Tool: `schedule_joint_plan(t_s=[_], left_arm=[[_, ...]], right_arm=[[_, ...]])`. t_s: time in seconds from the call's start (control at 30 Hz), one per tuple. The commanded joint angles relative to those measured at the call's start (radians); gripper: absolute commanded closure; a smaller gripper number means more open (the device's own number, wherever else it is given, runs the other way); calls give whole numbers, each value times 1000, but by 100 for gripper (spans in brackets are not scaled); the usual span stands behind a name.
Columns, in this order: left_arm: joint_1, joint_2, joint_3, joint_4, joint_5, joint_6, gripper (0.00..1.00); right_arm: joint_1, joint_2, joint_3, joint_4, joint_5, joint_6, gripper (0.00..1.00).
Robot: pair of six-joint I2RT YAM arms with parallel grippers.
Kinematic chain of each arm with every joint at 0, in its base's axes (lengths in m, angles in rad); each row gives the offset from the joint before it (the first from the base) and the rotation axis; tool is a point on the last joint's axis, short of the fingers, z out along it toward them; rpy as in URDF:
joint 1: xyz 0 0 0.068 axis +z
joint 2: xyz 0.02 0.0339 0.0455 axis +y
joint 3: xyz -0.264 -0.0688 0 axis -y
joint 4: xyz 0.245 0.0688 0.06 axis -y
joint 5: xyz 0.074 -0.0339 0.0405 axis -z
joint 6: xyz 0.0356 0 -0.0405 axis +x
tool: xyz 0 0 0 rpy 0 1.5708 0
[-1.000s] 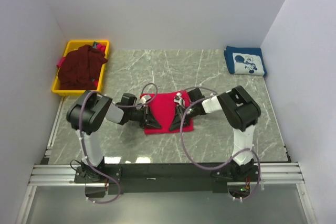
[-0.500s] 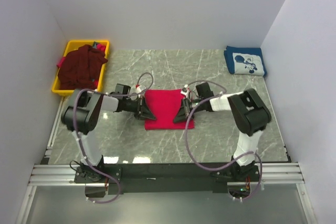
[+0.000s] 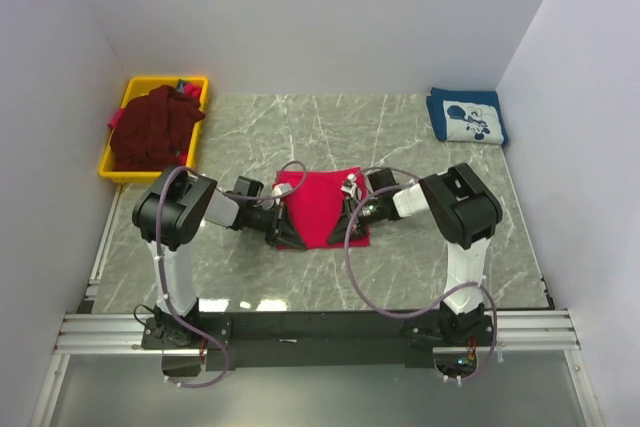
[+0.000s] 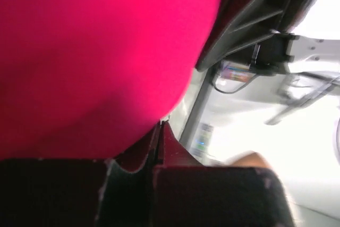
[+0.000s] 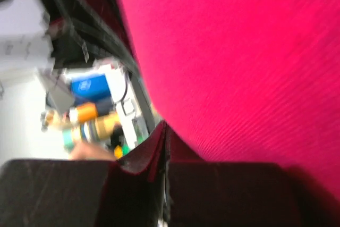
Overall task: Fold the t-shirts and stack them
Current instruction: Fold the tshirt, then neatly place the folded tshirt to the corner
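At the centre of the tabletop [image 3: 420,267], the crimson-red t-shirt [image 3: 322,205] sits as a compact folded panel between my two arms, roughly square to the table edges. My left tool [image 3: 292,233] meets the garment at its left side, near the lower corner; my right tool [image 3: 347,223] meets it at the right side. In the left wrist view the fingers [image 4: 133,174] are pressed together with no gap visible, and the red cloth [image 4: 95,51] bulges over them and runs down to the tips, consistent with a pinch on the edge of the fabric. The right wrist view gives the same finding: fingers [image 5: 138,168] closed tight, red cloth [image 5: 239,62] filling the frame and reaching the point where they meet. Whether the shirt is raised off the surface or lying flat on it cannot be determined from the overhead view. The navy t-shirt [image 3: 467,117], white cartoon print facing up, lies folded in the far right corner, well apart from both tools. The maroon t-shirt [image 3: 152,127] lies bunched and unfolded in the yellow bin [image 3: 165,80] at the far left corner, inside its rim.
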Motion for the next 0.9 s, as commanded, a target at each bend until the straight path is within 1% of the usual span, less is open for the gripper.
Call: schedule_joint_plan(t_s=[0.0,0.03,0.1,0.17,0.23,0.27,0.33,0.37,0.43,0.47,0.5,0.53,0.57,0.6,0.63,0.67,0.7,0.73,0.8,0.87], left_arm=[[53,98,53,-95,-46,47,99],[67,110,50,-92,-51,40,99],[96,130,59,-142,-63,72,99],[107,105,70,-178,-44,125,99],[107,42,70,-225,1,203,98],[107,-51,61,-228,27,222,98],[107,-148,71,-282,74,297,97],[107,-226,97,-282,84,310,96],[107,-273,134,-313,64,331,96],[109,-282,174,-293,56,324,96],[109,-272,198,-291,43,319,95],[110,-252,223,-252,26,287,95],[113,-195,272,-207,-6,262,94],[116,-161,298,-180,-20,233,92],[116,-128,324,-152,-37,163,91],[122,-62,369,-94,-81,131,91],[127,-31,386,-57,-96,97,90],[138,27,410,39,-112,24,89],[153,83,430,116,-131,-72,89],[179,170,465,169,-152,-113,88]], right_arm=[[-40,58,-2,-41,5,-14,100],[-60,66,-2,-64,15,-26,100],[-77,84,13,-105,28,-66,100],[-84,72,53,-193,25,-112,100],[-83,26,67,-242,1,-152,100],[-86,-49,73,-248,-22,-161,100],[-86,-133,93,-270,-30,-185,100],[-93,-207,122,-259,-30,-181,100],[-101,-249,156,-222,-24,-144,100],[-107,-246,208,-212,-16,-133,100],[-109,-232,239,-210,-7,-135,100],[-109,-211,271,-225,4,-139,100],[-113,-156,335,-227,10,-143,100],[-118,-125,361,-215,9,-121,100],[-118,-94,384,-174,10,-106,100],[-118,-29,427,-161,13,-95,100],[-117,7,452,-149,6,-69,100],[-117,80,508,-149,-4,-60,100],[-130,151,564,-149,-4,-57,100],[-146,230,593,-92,5,-35,100]])
